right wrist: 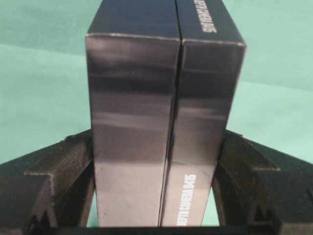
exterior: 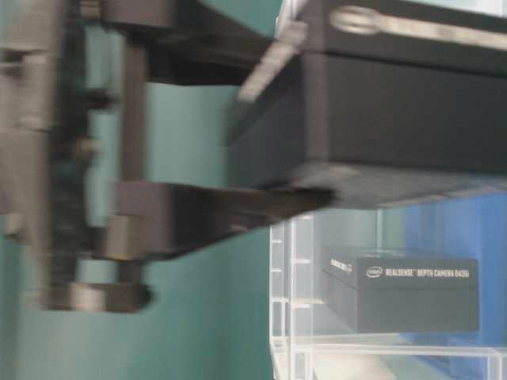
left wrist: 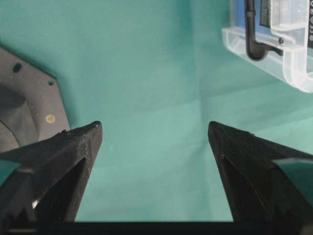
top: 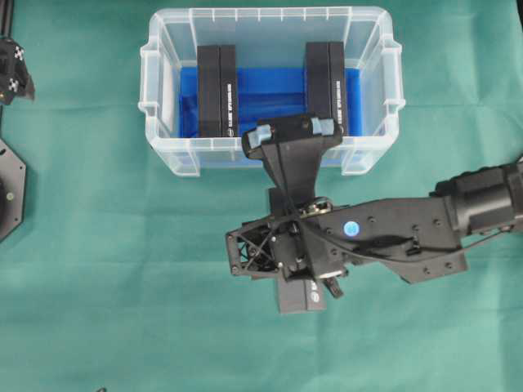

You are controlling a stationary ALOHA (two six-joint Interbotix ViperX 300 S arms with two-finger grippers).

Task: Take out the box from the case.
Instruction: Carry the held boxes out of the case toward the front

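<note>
while the right hand (right wrist: 156, 196) is clamped on a dark box, a single black one with a lid seam, between its fingers (right wrist: 63, 176), the held load sits outside the case (top: 163, 155), over the green counter (top: 98, 286) just in front of the case's near wall. in the overhead view the lower end and part of the upper end of the held box show around the wrist, with the long axis running from the near counter edge toward the case; the wrist view agrees, the box stretching straight away from the palm, printed narrow side up. the grip is about mid-width, set by the width of the one box.

inside the case two more boxes stand on the blue sheet (top: 270, 90): a left one (top: 216, 90) and a right one (top: 325, 86), both with long axes running front to back of the case, parallel to each other and well apart.

the left hand (left wrist: 154, 132) is spread wide and empty, hanging over bare cloth well to the left of the case, whose corner shows only at its view's upper right. my judgement: the right arm is much the nearer for the next reach.
</note>
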